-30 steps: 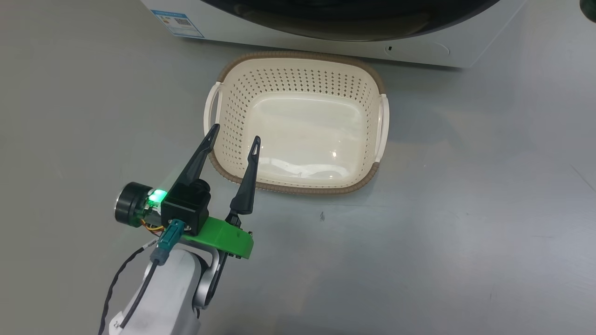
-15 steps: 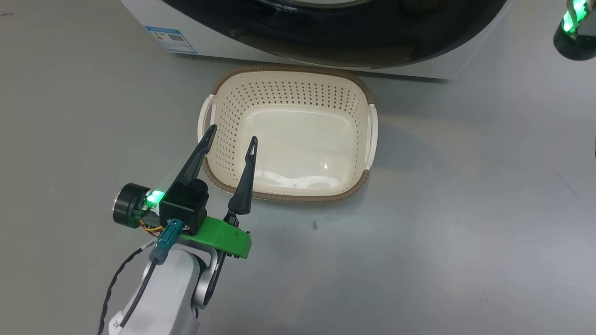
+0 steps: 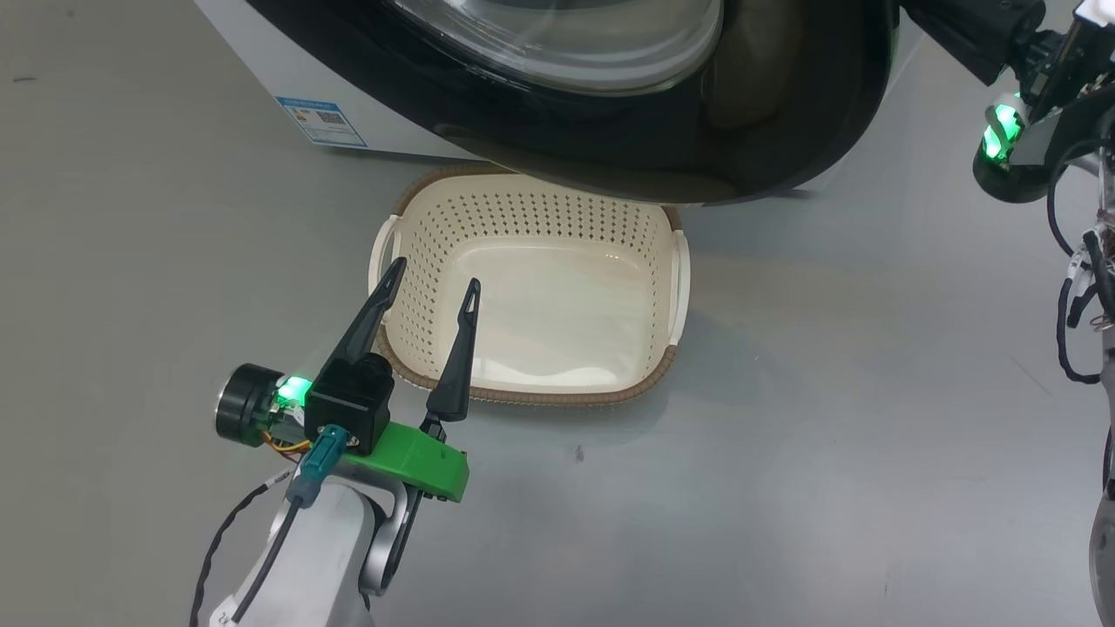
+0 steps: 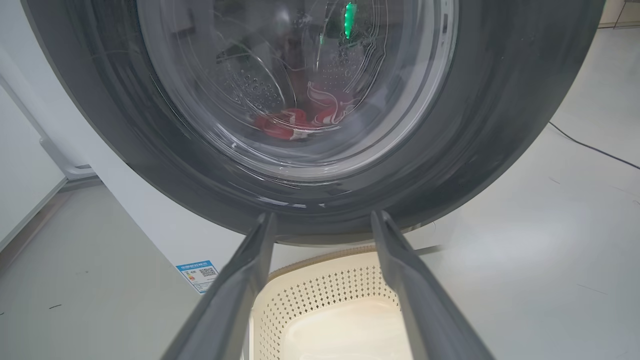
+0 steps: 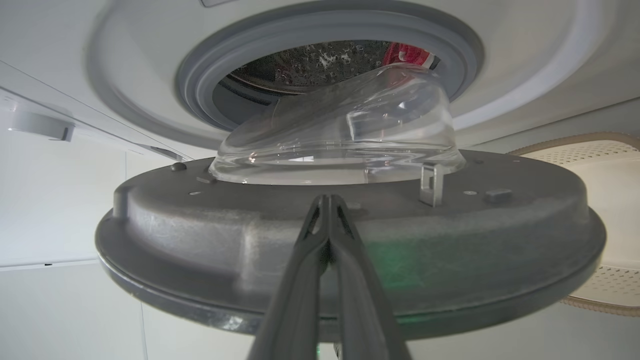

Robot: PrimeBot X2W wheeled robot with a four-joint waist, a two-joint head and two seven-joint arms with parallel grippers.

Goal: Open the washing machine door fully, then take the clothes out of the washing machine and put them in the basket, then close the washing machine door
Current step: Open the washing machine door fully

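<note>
The washing machine (image 3: 287, 65) is white, and its black round door (image 3: 784, 104) hangs partly open over the far rim of the cream basket (image 3: 540, 399). My left gripper (image 3: 434, 274) is open and empty, its fingers over the basket's near left corner. In the left wrist view, red clothes (image 4: 300, 120) show through the door glass (image 4: 390, 125). In the right wrist view my right gripper (image 5: 327, 200) is shut, with its tips against the grey inner side of the door (image 5: 200, 235). Past the glass bowl (image 5: 340, 135) I see the grey gasket (image 5: 200, 85) and red clothes (image 5: 407, 52) in the drum.
Grey floor surrounds the basket. A blue sticker (image 3: 322, 122) marks the machine's lower left front. My right wrist (image 3: 1015, 131), with dangling cables, is at the upper right beside the door's edge. A thin cable (image 4: 590, 150) lies on the floor to the right.
The head camera has tilted up. The door has swung out from the machine and now overhangs the basket. My right wrist has come into view. The left arm moves up slightly.
</note>
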